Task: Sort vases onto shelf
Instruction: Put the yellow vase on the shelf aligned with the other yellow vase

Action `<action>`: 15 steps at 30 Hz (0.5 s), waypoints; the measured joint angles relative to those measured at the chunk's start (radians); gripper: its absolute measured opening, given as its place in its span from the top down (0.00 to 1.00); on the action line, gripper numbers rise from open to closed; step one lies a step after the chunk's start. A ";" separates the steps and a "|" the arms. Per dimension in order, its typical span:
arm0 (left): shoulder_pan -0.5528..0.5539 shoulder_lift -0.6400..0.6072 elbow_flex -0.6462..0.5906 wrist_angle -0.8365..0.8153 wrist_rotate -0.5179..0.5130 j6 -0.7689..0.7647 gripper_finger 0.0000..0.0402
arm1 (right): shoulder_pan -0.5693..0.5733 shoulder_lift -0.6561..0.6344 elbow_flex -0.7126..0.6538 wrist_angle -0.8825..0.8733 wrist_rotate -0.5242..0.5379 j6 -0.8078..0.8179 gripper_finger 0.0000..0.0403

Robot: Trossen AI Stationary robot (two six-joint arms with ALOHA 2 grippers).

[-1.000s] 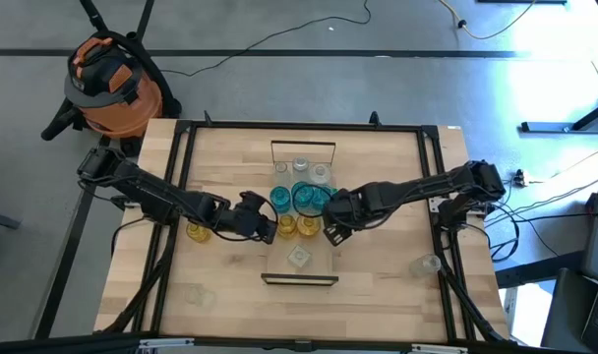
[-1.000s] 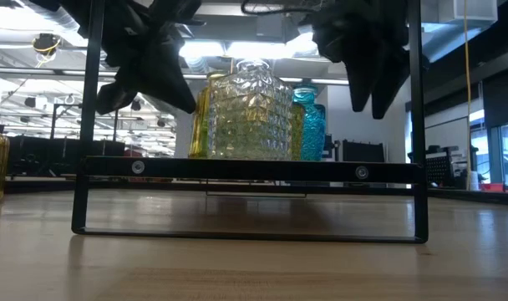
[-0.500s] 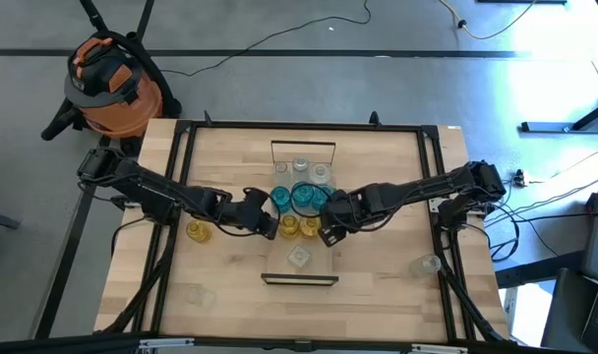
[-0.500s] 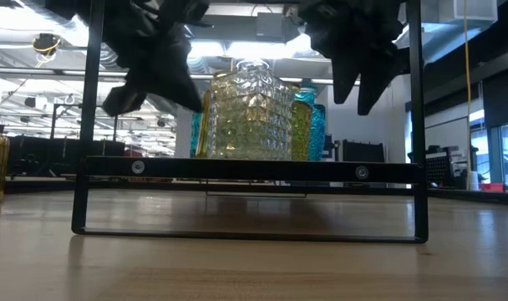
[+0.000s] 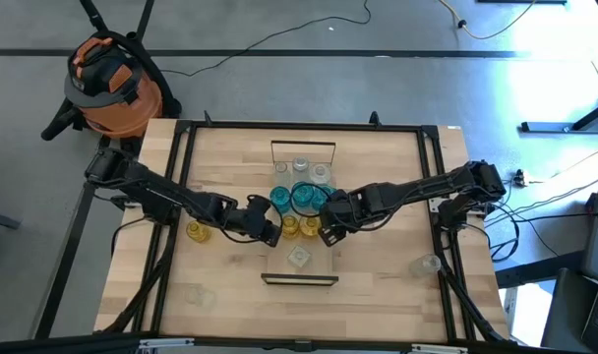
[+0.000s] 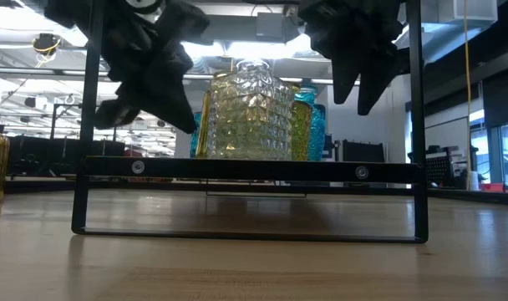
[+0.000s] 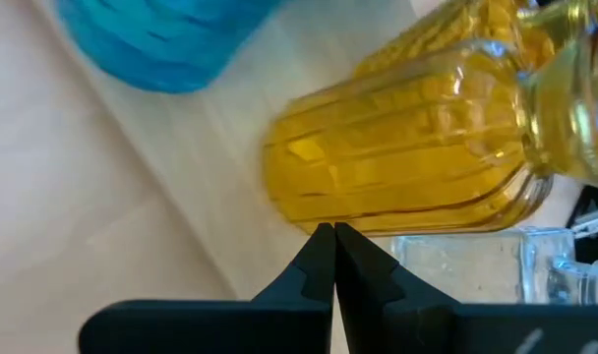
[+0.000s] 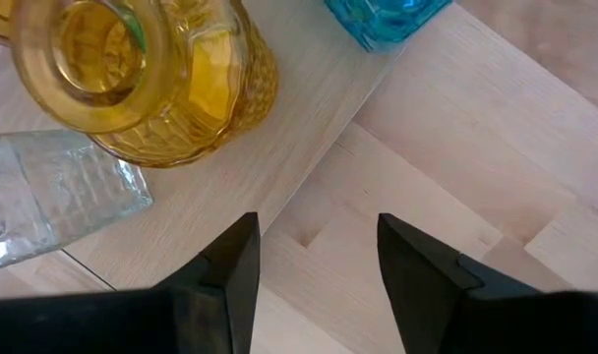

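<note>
Grey concrete floor surrounds the planked wooden table (image 5: 378,187), with an orange shop vacuum (image 5: 110,84) standing off one far corner. On the table lies the shelf (image 5: 330,211), a long narrow pale board whose long axis runs from the near edge toward the far edge, with a dark wire frame at each short end.

Most of the vases stand upright on the board with their mouths pointing up: clear ones at the far end, teal-blue ones (image 5: 304,197) next, amber-yellow ones (image 5: 290,226) in the middle, and a faceted clear vase (image 5: 298,257) alone near the near end. Another amber vase (image 5: 198,232) stands on the table on the left side, and a clear vase (image 5: 424,264) stands on the table near the right edge.

Left gripper (image 5: 270,232) hangs just beside the amber vases on the board, its fingers pressed together and empty; its wrist view shows the tips right up against a ribbed amber vase (image 7: 407,157). Right gripper (image 5: 330,234) hovers at the board's opposite long edge, fingers apart with nothing between them.
</note>
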 joint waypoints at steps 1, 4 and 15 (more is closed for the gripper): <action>0.000 0.011 0.000 0.017 0.005 -0.001 1.00 | 0.000 0.000 0.000 0.000 0.000 0.000 0.58; 0.000 0.039 0.000 0.054 0.012 -0.001 1.00 | 0.000 0.000 0.000 0.000 0.002 0.000 0.58; 0.024 0.039 0.000 0.088 -0.017 0.027 1.00 | 0.000 0.000 0.000 0.004 0.015 0.000 0.58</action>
